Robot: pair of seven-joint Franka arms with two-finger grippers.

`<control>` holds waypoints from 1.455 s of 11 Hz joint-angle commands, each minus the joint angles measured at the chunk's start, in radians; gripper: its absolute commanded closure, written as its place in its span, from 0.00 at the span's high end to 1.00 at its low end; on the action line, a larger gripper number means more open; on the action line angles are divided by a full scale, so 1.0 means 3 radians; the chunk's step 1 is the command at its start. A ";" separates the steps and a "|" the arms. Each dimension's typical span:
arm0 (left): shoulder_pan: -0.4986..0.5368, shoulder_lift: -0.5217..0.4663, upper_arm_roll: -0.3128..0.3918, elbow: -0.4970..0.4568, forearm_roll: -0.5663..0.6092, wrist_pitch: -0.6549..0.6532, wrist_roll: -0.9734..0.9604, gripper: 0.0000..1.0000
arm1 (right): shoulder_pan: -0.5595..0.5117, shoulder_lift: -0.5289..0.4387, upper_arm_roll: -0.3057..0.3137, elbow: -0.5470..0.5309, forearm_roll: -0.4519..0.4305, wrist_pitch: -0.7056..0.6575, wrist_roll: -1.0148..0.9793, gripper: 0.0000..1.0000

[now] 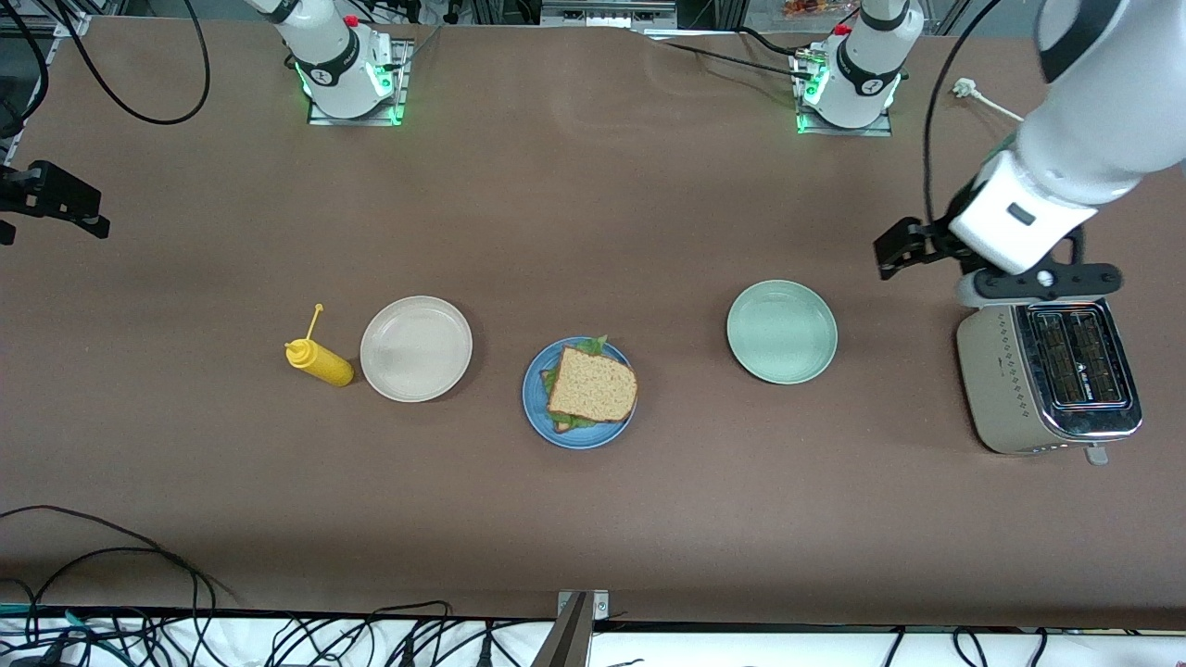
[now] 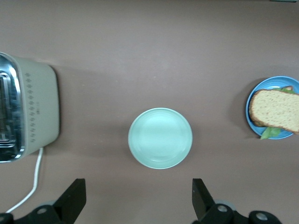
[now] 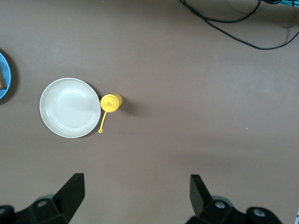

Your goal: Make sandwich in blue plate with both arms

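Front view: sandwich (image 1: 590, 386) sits assembled on blue plate (image 1: 536, 408); looks done. Left gripper (image 2: 138, 200) & right gripper (image 3: 136, 198) hang high, jaws released, nothing held; next just park.

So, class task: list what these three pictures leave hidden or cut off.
- Lower slice of the brown bread sandwich: front view, covered by the top slice and lettuce.
- Round blue plate: right wrist view, cut by the edge.
- Beige metal toaster: left wrist view, cut by the edge.
- Right gripper: front view, mostly outside the frame.
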 commanded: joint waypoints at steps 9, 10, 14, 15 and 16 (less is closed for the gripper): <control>0.0001 -0.0807 0.0781 -0.1036 -0.0092 0.0087 0.1051 1.00 | 0.0022 -0.0010 0.0050 0.0063 -0.0030 -0.0049 0.0036 1.00; 0.0001 -0.0864 0.0782 -0.1133 -0.0092 0.0122 0.1067 1.00 | 0.0022 -0.0015 0.0050 0.0063 -0.0025 -0.0054 0.0036 1.00; -0.0009 -0.0946 0.0777 -0.1354 -0.0097 0.0261 0.1092 1.00 | 0.0022 -0.0015 0.0050 0.0063 -0.0020 -0.0054 0.0046 1.00; -0.0009 -0.0946 0.0772 -0.1354 -0.0107 0.0261 0.1098 1.00 | 0.0022 -0.0015 0.0050 0.0063 -0.0020 -0.0054 0.0051 1.00; -0.0009 -0.0946 0.0771 -0.1349 -0.0118 0.0261 0.1093 1.00 | 0.0022 -0.0015 0.0050 0.0063 -0.0020 -0.0049 0.0051 1.00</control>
